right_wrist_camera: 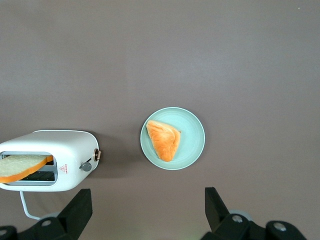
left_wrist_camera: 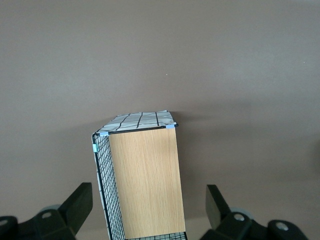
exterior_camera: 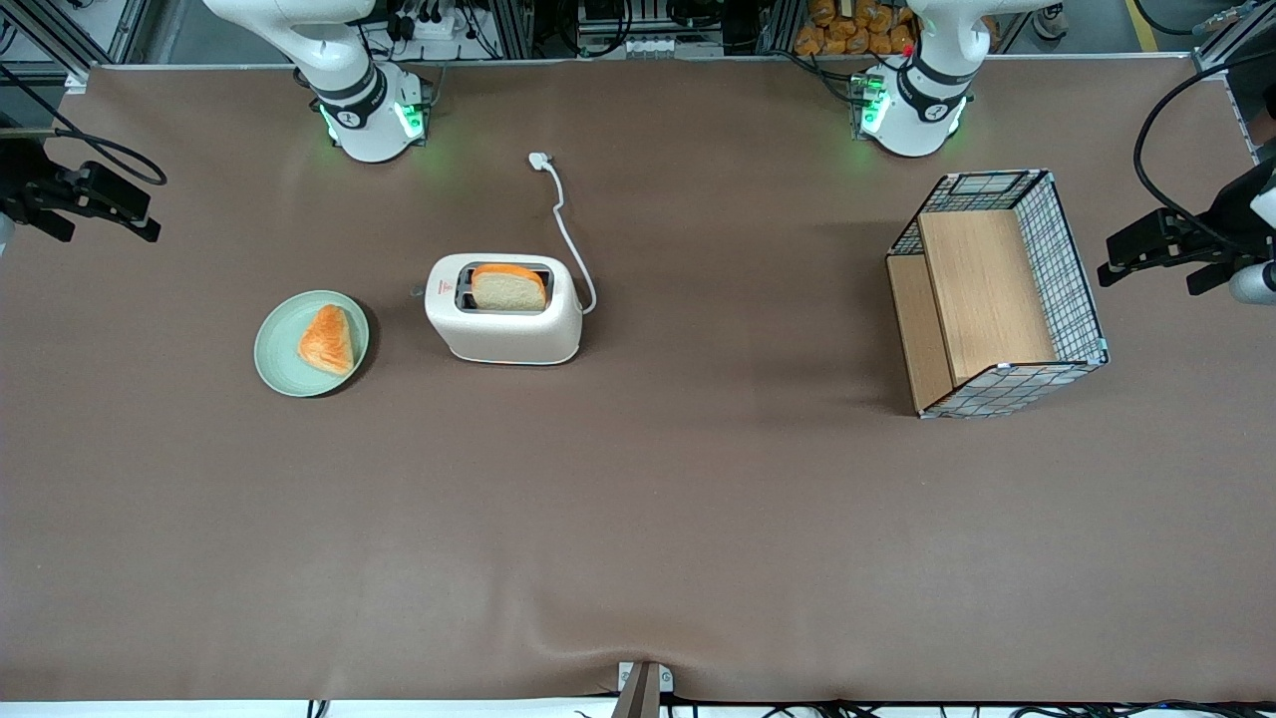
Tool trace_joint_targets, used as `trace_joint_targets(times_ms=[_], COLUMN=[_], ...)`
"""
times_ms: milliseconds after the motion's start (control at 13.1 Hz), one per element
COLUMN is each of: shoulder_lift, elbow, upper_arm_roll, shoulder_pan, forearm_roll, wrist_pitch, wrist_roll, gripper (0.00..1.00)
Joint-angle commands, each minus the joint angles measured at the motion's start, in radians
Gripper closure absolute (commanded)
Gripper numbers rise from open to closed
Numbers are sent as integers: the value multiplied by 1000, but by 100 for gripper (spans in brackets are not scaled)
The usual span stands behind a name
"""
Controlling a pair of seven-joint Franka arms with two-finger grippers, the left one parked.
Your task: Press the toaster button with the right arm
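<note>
The cream-white toaster (exterior_camera: 503, 334) stands on the brown table with a slice of bread (exterior_camera: 508, 287) upright in one slot. Its button (exterior_camera: 417, 291) is a small tab sticking out of the short end that faces the plate. The right wrist view shows the toaster (right_wrist_camera: 65, 150) from above, with the button (right_wrist_camera: 98, 156) beside a round grey knob (right_wrist_camera: 86, 166). The right arm's gripper (exterior_camera: 140, 217) hangs high at the working arm's end of the table, well away from the toaster. The gripper (right_wrist_camera: 147, 210) is open, with only bare table between its fingers.
A green plate (exterior_camera: 274, 349) with a triangular piece of toast (exterior_camera: 327, 339) lies beside the toaster's button end. The toaster's white cord and plug (exterior_camera: 539, 160) trail toward the arm bases. A wire-and-wood basket (exterior_camera: 997, 294) stands toward the parked arm's end.
</note>
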Motion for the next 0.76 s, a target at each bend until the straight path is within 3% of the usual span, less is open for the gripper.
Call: trace_joint_targets(times_ms=[0,688], shoulder_lift=[-7,-10], elbow=[-4,-4], upper_arm_roll=[2,2], shoulder_pan=[2,2], forearm_roll=[-2,9], wrist_pitch=[-6,-23], wrist_roll=[-1,0], gripper=[0,0])
